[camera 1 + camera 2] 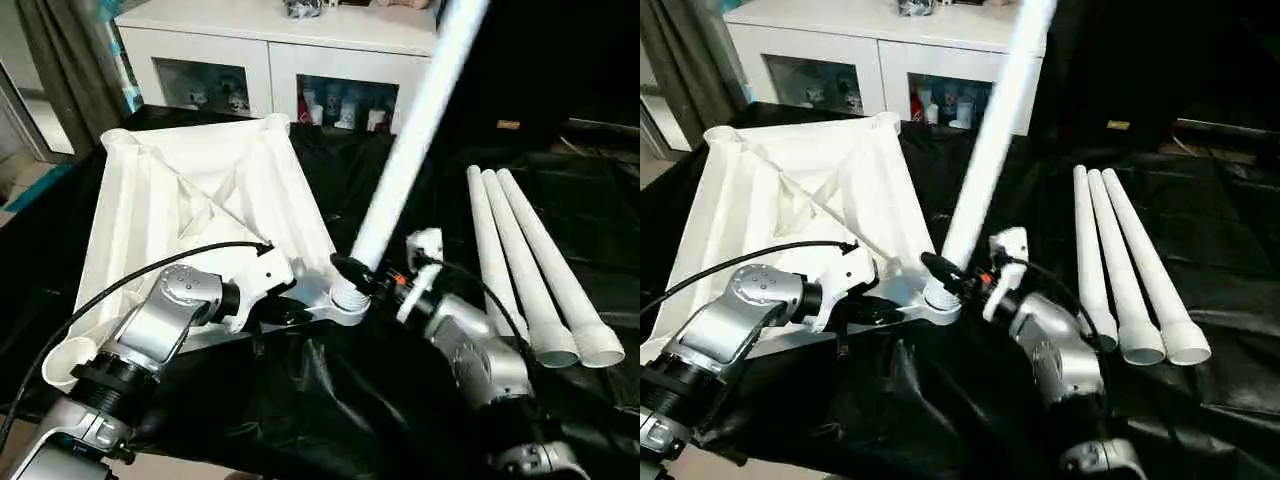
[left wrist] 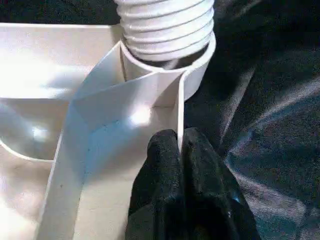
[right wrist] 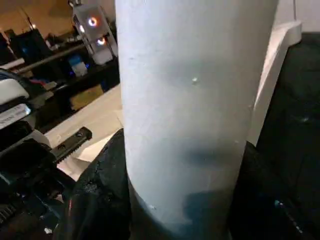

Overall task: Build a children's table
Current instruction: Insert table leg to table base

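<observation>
Black glossy sheet (image 1: pixel 330 400) covers work surface, creased, catching light. White cabinet (image 1: pixel 300 45) behind, glass-fronted shelves (image 1: pixel 345 103) holding small items. Grey curtain (image 1: pixel 60 70) hangs far left, pale floor (image 1: pixel 20 175) strip below. Dark backdrop (image 1: pixel 560 50) right.

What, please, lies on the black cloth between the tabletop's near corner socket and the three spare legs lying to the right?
In the left eye view, the right gripper and its silver forearm lie there, gripper clamped on the leg standing in the corner socket; beyond, black cloth reaches the three spare legs.
</observation>
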Controlling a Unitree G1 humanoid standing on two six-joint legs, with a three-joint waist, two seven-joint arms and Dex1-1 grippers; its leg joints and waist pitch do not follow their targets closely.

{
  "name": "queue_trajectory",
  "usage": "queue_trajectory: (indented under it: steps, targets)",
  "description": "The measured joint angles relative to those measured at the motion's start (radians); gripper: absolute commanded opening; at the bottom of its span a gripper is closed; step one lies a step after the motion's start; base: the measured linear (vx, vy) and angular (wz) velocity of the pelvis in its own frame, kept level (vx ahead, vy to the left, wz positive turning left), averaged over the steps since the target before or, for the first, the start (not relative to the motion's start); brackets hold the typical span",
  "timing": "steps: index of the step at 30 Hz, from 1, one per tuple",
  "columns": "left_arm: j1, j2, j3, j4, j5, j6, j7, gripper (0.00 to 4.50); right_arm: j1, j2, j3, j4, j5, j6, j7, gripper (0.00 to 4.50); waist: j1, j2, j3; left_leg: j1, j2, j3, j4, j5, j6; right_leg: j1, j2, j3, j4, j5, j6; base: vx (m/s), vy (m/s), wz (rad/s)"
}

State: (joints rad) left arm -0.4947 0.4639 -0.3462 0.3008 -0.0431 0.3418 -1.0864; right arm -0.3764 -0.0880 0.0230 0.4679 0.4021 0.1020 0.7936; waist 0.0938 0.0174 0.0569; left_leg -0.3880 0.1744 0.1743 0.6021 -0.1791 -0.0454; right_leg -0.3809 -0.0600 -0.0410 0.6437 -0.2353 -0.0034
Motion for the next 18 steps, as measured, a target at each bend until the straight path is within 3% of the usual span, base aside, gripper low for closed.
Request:
queue_trajectory:
  steps: [3,7,10,18]
  targets:
    - [-0.004,-0.001,-0.003,0.004,-0.001,-0.001,-0.004,0.0,0.03,0.001,-0.002,-0.02,0.0,-0.032,0.006,1.93,0.002,0.011,0.001,0.0,-0.001,0.0,0.0,0.0,0.0,0.001,0.0,0.001,-0.001,0.0,0.0,0.0,0.0,0.0]
    - [-0.008,-0.008,-0.005,0.013,-0.001,-0.005,-0.007,0.0,0.057,-0.028,0.031,-0.057,-0.042,-0.076,0.014,1.93,0.008,0.018,0.0,0.0,0.0,0.0,-0.001,0.0,0.0,0.0,0.0,0.0,-0.001,0.0,0.0,0.0,0.0,0.0]
    - [-0.01,-0.014,-0.005,0.02,-0.001,-0.009,-0.006,0.0,0.062,-0.046,0.057,-0.075,-0.084,-0.105,0.009,1.93,0.01,0.019,-0.001,0.0,0.0,0.0,-0.001,0.0,0.0,0.0,0.0,0.0,-0.002,0.0,0.0,0.0,0.0,0.0]
    - [-0.009,-0.02,-0.005,0.02,-0.001,-0.01,-0.002,0.0,0.058,-0.068,0.075,-0.095,-0.102,-0.097,0.012,1.93,0.012,0.018,-0.001,-0.001,0.0,0.0,-0.001,0.0,0.0,0.0,0.0,0.0,-0.002,0.0,0.0,0.0,0.0,0.0]
